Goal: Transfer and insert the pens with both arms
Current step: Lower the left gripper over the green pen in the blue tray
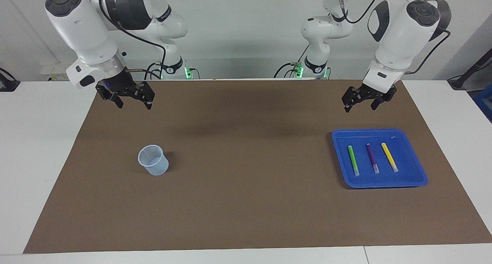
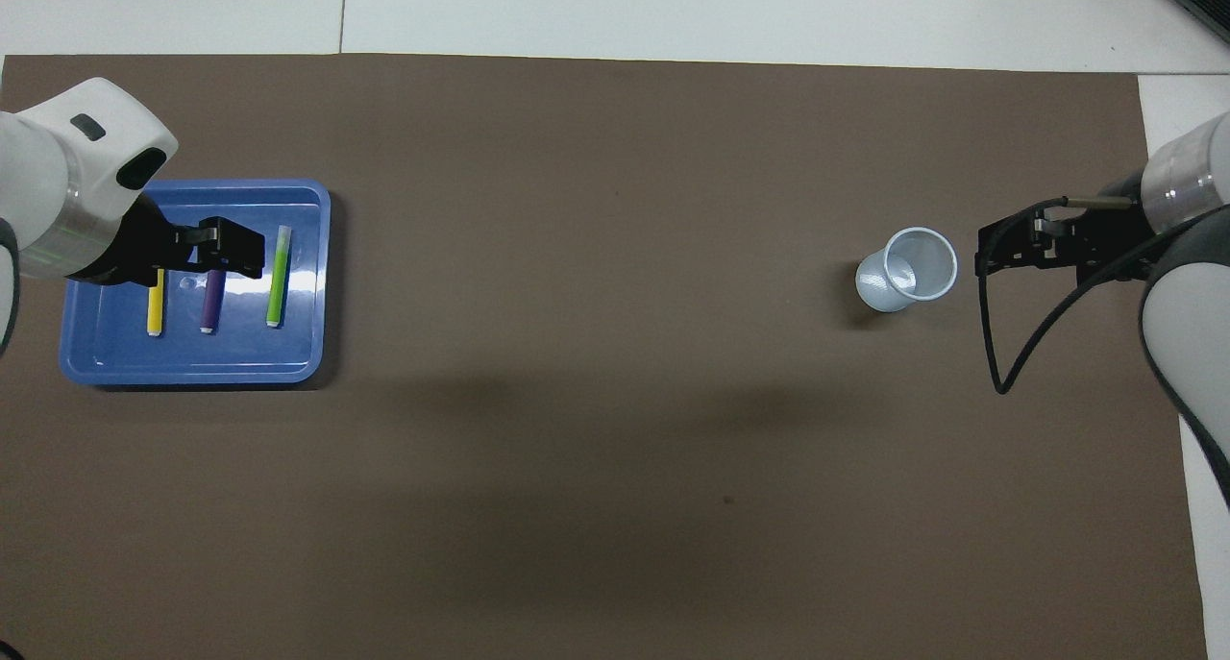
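Three pens lie side by side in a blue tray (image 1: 413,168) (image 2: 115,357) toward the left arm's end: green (image 1: 353,160) (image 2: 278,285), purple (image 1: 372,158) (image 2: 209,305) and yellow (image 1: 389,156) (image 2: 154,309). My left gripper (image 1: 360,107) (image 2: 252,255) hangs open and empty, high over the mat at the tray's rim. In the overhead view it covers the far ends of the yellow and purple pens. My right gripper (image 1: 133,104) (image 2: 982,252) hangs open and empty over the mat, beside the cup and clear of it.
A pale translucent plastic cup (image 1: 153,161) (image 2: 908,268) stands upright on the brown mat (image 1: 246,202) toward the right arm's end. White tabletop (image 1: 34,148) borders the mat on three sides. A black cable (image 2: 999,381) loops under the right wrist.
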